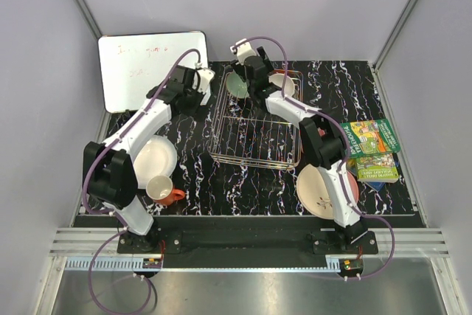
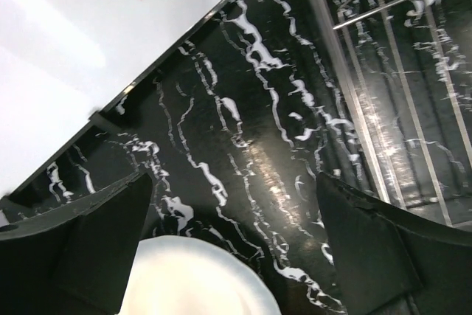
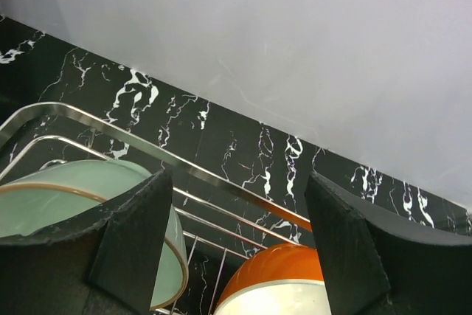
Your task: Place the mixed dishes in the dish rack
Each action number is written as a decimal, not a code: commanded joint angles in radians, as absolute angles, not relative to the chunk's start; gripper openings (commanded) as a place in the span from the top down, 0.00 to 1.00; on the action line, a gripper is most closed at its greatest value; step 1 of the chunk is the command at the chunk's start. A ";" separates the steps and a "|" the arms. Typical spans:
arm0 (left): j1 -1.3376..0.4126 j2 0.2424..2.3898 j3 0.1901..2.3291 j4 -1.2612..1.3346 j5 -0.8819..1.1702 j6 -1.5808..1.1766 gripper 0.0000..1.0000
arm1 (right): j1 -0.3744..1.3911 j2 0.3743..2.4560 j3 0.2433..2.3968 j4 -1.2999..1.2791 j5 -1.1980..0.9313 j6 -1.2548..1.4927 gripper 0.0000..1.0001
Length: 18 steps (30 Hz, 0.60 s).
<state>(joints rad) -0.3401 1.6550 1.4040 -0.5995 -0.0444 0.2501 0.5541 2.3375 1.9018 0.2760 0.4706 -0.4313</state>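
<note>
1. Whiteboard [image 1: 151, 68] is sitting far left, not part of the job. White plate [image 1: 155, 158] and orange mug [image 1: 164, 189] are lying by my left arm's base, not yet loaded.
2. I am holding the left gripper [image 2: 234, 182] spread wide over the table [image 2: 243, 108] between whiteboard and dish rack [image 1: 254, 127], pinching nothing. A pale round thing [image 2: 195, 282] is showing below it; cannot tell which dish.
3. Rack's far end is carrying the mint green bowl [image 3: 59, 208] and the cream bowl [image 3: 276, 282], orange outside.
4. I am hovering the right gripper [image 3: 237, 178] above those two, fingers apart and empty, probably free to pull clear.
5. Pink-and-cream plate [image 1: 318, 191] is lying unloaded by the right base, green book [image 1: 372, 149] beside it.
</note>
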 commanded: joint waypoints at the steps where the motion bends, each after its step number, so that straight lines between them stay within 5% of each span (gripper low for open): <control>1: -0.360 1.643 1.460 -0.551 -0.006 0.204 0.01 | 0.569 2.303 1.866 0.321 0.495 -0.449 0.19; 18: -0.373 1.727 1.463 -0.486 -0.006 0.160 0.01 | 0.606 2.131 1.665 0.362 0.437 -0.397 0.18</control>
<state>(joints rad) -0.3668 1.7107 1.4208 -0.5499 -0.0254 0.1894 0.5598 2.2551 1.7351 0.3542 0.4850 -0.4393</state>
